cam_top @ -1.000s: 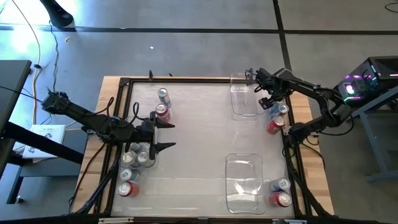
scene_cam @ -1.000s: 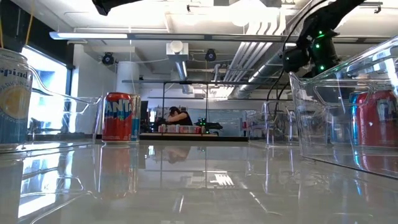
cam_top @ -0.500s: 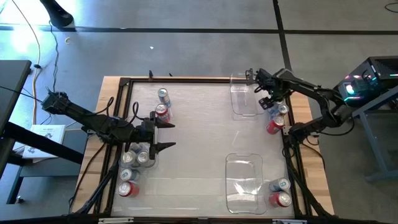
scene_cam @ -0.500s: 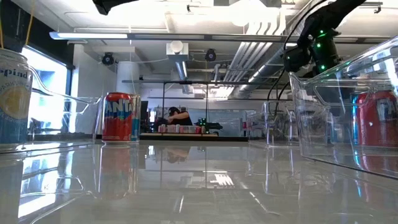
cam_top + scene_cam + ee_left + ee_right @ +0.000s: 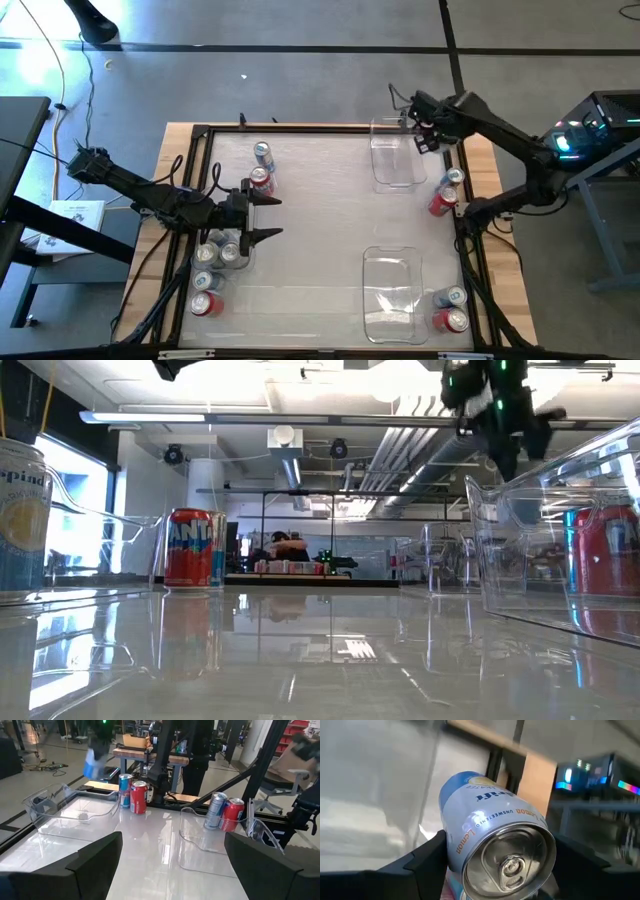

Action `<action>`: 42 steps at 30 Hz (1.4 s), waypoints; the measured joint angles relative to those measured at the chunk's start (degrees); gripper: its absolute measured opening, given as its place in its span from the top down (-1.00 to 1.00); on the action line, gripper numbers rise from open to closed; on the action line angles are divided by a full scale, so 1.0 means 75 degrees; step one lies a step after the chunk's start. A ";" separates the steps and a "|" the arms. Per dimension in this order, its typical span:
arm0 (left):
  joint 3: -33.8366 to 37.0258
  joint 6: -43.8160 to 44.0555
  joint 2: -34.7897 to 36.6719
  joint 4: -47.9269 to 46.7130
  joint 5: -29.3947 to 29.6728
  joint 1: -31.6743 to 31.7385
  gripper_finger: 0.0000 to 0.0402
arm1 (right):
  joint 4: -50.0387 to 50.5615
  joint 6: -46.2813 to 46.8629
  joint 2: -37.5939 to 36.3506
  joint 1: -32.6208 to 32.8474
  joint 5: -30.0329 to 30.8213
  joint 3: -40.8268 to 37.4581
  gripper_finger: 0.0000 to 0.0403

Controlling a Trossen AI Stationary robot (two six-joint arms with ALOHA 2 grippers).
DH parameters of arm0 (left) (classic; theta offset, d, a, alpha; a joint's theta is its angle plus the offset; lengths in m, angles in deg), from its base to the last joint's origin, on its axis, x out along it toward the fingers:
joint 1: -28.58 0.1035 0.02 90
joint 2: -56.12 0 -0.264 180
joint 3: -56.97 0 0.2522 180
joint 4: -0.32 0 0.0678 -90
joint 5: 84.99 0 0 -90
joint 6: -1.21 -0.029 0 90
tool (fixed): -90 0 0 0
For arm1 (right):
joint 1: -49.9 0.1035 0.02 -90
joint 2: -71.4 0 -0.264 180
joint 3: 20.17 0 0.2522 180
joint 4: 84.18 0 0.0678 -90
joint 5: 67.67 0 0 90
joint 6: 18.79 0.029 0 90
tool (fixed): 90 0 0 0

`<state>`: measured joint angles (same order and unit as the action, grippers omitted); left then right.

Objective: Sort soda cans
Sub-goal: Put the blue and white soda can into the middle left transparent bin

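Between the right fingers (image 5: 495,870) a blue can (image 5: 492,845) sits clamped, overhead hidden; left fingers (image 5: 268,218) apart.

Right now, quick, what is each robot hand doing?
Left gripper: fingers open, holding nothing, near the cans on the table's left side.
Right gripper: fingers shut on a pale blue lemon can, lifted by the far clear bin.

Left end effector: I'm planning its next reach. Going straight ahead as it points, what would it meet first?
Judging by its wrist view, the open left end effector crosses bare table first; the clear bins sit farther on, though depth is uncertain.
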<state>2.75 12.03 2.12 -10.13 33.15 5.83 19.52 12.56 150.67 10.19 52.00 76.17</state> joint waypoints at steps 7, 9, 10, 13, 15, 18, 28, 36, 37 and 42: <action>-0.0001 0.0002 0.0000 0.0002 0.0141 0.0001 -0.72 | 0.0028 -0.0390 -0.0056 0.0972 0.0107 0.2052 -0.39; 0.0000 -0.0001 0.0000 0.0001 0.0156 0.0002 -0.72 | -0.0003 -0.0360 -0.0056 0.1474 -0.0192 0.2521 -0.39; -0.0002 -0.0001 0.0000 0.0000 0.0158 0.0002 -0.72 | -0.0023 -0.0247 -0.0033 0.1788 -0.0424 0.2718 -0.39; -0.0002 0.0002 0.0000 -0.0001 0.0203 0.0002 -0.72 | -0.0225 0.0190 0.0125 0.2949 -0.1060 0.3118 -0.39; 0.0000 -0.0015 0.0000 -0.0044 0.0216 0.0000 -0.72 | -0.0563 0.0473 0.0340 0.3847 -0.1326 0.3181 -0.39; 0.0001 -0.0057 0.0000 -0.0162 0.0346 0.0002 -0.72 | -0.1305 0.0675 0.0912 0.5102 -0.1891 0.3181 -0.39; 0.0001 0.0150 0.0003 -0.0289 0.0874 0.0002 -0.72 | -0.3572 0.0234 0.3559 0.7105 -0.3310 0.3181 -0.39; 0.0000 0.0139 0.0000 -0.0479 0.0889 0.0002 -0.72 | -0.3334 0.0248 0.4971 0.7199 -0.3447 0.3181 -0.39; 0.0000 0.0139 0.0000 -0.0560 0.0893 0.0002 -0.72 | -0.3306 0.0294 0.5062 0.7148 -0.3427 0.3181 -0.39; 0.0001 0.0322 0.0000 -0.0919 0.0944 0.0100 -0.72 | -0.3298 0.0051 0.5335 0.6983 -0.3244 0.3193 -0.39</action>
<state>2.76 14.44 2.12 -17.02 40.23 6.57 -5.22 12.94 190.68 62.57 27.68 100.11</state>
